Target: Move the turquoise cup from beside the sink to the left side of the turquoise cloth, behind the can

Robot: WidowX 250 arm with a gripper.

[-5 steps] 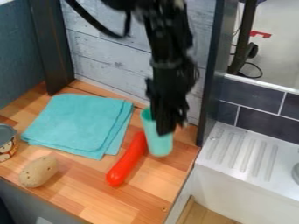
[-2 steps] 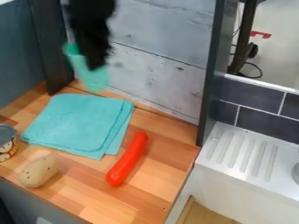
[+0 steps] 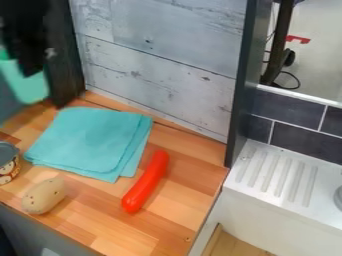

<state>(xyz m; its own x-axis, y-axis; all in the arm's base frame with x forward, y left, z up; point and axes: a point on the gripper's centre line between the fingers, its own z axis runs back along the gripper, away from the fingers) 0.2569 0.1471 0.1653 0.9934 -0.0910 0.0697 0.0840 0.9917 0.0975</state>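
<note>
I have the green cup (image 3: 28, 89) up at the left edge of my view, off the tabletop (image 3: 100, 220) and slightly tilted, in front of the blue-grey side wall and close to the dark upright post (image 3: 63, 60). My tool (image 3: 29, 71) is clenched on it, as I read it: the black fingertips overlap the cup's side, though blur hides just where they press. I'd call this the carrying step, with the grasp made and the cup not set down. From here the next move calls for a firm grip and enough height, kept clear of that post, and for a level cup before any lowering. Below and to the right of the cup lies the folded turquoise cloth (image 3: 87, 140), flat, with the tin can (image 3: 7, 162) upright at the view's left edge. Nearer me is the potato (image 3: 44, 196); the red sausage (image 3: 145, 181) lies slantwise to the right of the cloth, just beside it. Farthest out, past the right-hand dark divider (image 3: 242, 85), I see the white ridged drainboard (image 3: 277, 175) under dark tiles (image 3: 287, 112).
</note>
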